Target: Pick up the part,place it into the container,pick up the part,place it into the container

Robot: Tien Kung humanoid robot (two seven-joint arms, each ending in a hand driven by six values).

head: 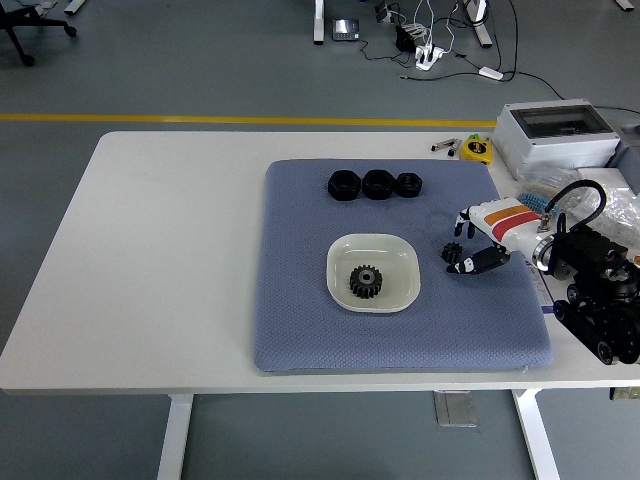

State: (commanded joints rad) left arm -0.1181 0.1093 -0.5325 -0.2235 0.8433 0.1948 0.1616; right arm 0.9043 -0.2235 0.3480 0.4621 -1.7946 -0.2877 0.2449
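1 black gear [366, 281] lies in the white bowl [400, 259]; the right hand [487, 236], fingers spread and empty, hovers by the small gear [452, 251] near the blue mat [300, 250]'s right edge.

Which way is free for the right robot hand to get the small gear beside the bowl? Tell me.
Probably yes, from the right: the right robot hand is right beside the small gear on the blue mat, fingers open, nothing between them.

Right hand [478, 240] low, fingers loosely spread, palm sideways.
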